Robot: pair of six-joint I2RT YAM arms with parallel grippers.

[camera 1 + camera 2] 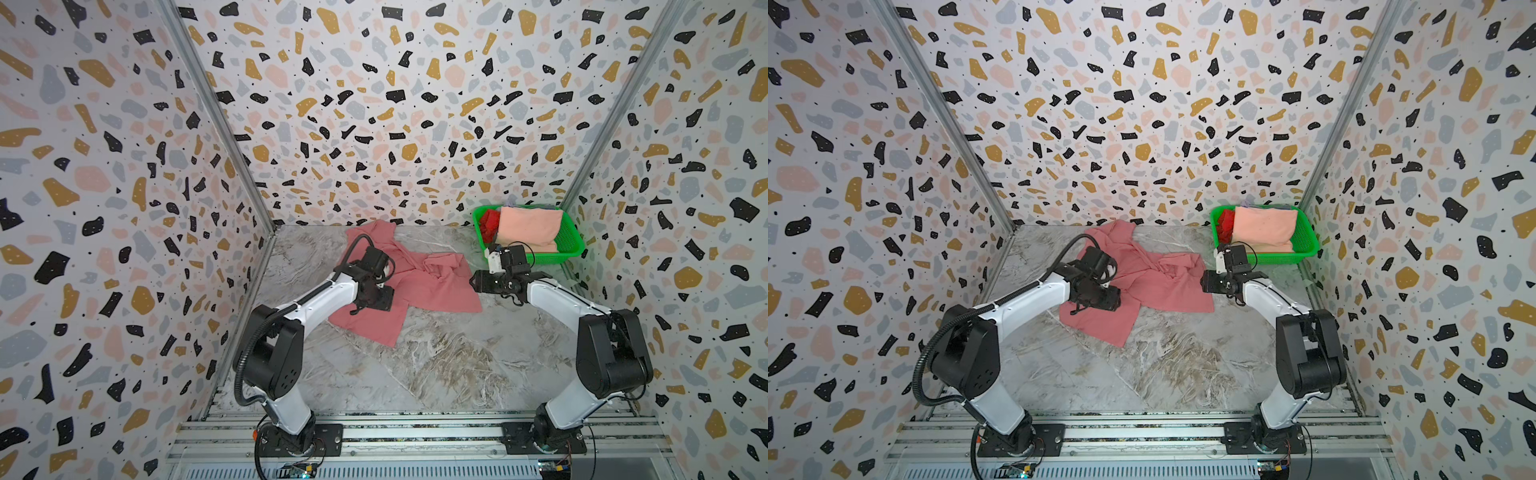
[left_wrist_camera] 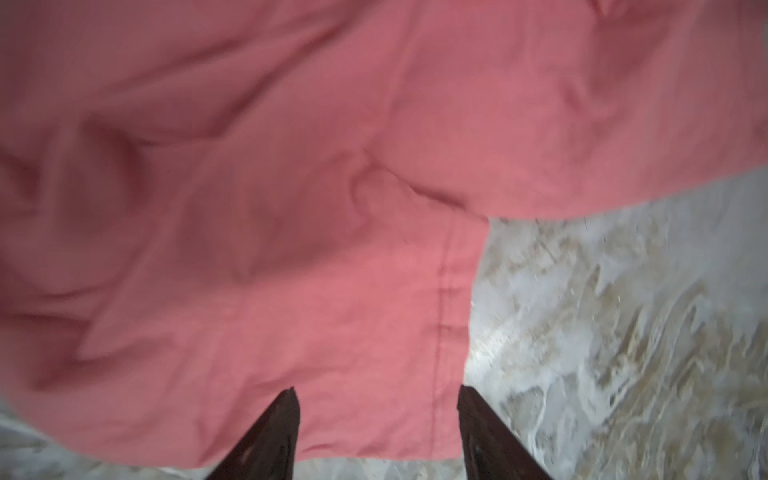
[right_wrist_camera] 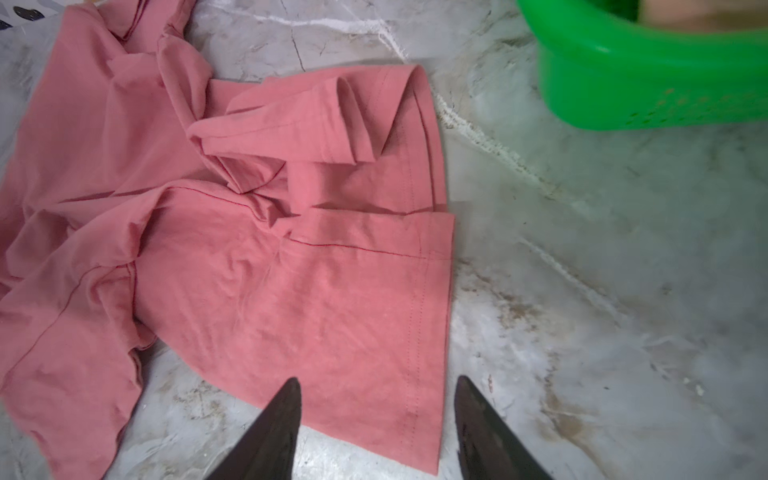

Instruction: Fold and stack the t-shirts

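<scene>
A dusty rose-pink t-shirt [image 1: 432, 286] [image 1: 1163, 286] lies crumpled and partly spread on the marble table, in both top views. My left gripper [image 1: 374, 301] [image 1: 1100, 301] hovers over its near-left part. In the left wrist view the gripper [image 2: 377, 390] is open above a hemmed corner of the pink cloth [image 2: 291, 208], with nothing held. My right gripper [image 1: 473, 282] [image 1: 1204, 282] stands at the shirt's right edge. It [image 3: 377, 380] is open over the hem [image 3: 291, 291] and empty. A pale peach t-shirt [image 1: 530, 230] [image 1: 1264, 228] and a bright red one [image 1: 488, 224] [image 1: 1225, 222] lie in the basket.
A green mesh basket [image 1: 573, 245] [image 1: 1308, 245] [image 3: 623, 95] stands at the back right corner, just behind my right wrist. Patterned walls close in the table on three sides. Bare marble [image 1: 436, 365] stretches in front of the shirt.
</scene>
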